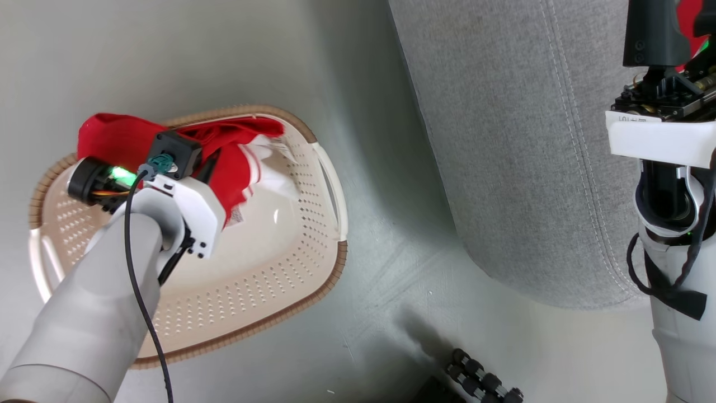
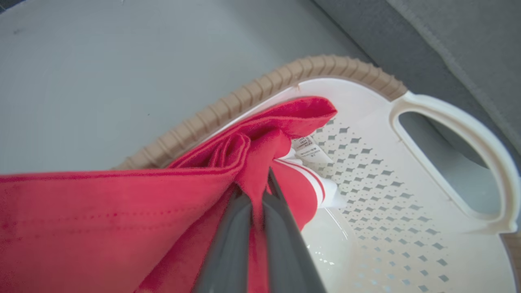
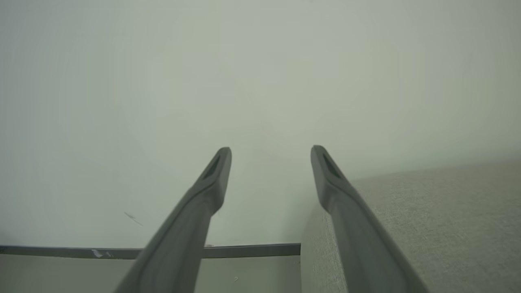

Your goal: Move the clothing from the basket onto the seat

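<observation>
Red clothing [image 1: 229, 162] with white stripe trim lies bunched at the far end of the cream basket [image 1: 302, 252], partly draped over its brown rim. My left arm [image 1: 140, 235] reaches into the basket. In the left wrist view my left gripper [image 2: 260, 185] is shut on a fold of the red clothing [image 2: 122, 211], with a white label [image 2: 311, 150] beside it. The grey seat [image 1: 514, 140] stands right of the basket. My right arm [image 1: 665, 140] hangs over the seat, and a patch of red [image 1: 689, 19] shows behind it. My right gripper [image 3: 270, 154] is open and holds nothing.
Grey floor [image 1: 391, 268] runs between basket and seat. A dark ribbed part [image 1: 484, 383] sits at the bottom edge of the head view. The right wrist view faces a pale wall [image 3: 260, 81] with a dark baseboard [image 3: 252, 250], beside the seat's corner [image 3: 427, 224].
</observation>
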You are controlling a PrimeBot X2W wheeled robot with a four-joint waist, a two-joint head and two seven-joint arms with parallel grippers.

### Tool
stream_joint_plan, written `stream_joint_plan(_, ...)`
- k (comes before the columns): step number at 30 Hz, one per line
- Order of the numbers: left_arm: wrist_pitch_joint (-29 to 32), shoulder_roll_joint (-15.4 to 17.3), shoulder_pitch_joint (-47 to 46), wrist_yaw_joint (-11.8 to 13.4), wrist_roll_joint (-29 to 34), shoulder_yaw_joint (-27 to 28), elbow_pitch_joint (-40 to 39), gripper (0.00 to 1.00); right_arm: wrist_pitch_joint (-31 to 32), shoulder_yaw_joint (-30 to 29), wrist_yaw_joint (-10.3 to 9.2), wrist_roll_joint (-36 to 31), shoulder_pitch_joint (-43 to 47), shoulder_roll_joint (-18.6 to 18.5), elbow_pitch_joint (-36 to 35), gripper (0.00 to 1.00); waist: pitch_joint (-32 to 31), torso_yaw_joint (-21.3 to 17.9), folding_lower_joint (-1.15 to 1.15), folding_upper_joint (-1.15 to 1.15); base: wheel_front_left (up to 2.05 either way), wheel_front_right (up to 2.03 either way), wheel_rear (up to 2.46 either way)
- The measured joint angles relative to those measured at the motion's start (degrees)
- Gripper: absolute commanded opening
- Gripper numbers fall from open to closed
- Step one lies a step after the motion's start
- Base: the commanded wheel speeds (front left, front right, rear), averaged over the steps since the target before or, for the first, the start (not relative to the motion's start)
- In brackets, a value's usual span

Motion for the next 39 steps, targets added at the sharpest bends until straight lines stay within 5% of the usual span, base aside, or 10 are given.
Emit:
stream_joint_plan(10, -5.8, -1.3, 2.6, 0.0, -2.6, -1.8, -5.9, 0.00, 0.0, -0.4, 0.00, -0.4, 0.2, -1.3, 1.4, 1.00, -4.8, 2.4, 0.00, 0.00, 0.00, 0.00, 0.00)
stream_joint_plan(39, -8.0, 0.6, 7.4, 0.0, -8.6, -2.0, -26.5, 0.00, 0.0, 1.5, -0.01, -0.9, 12.5, -5.8, 8.2, 1.00, -25.5, 10.0, 0.00, 0.00, 0.00, 0.00, 0.00)
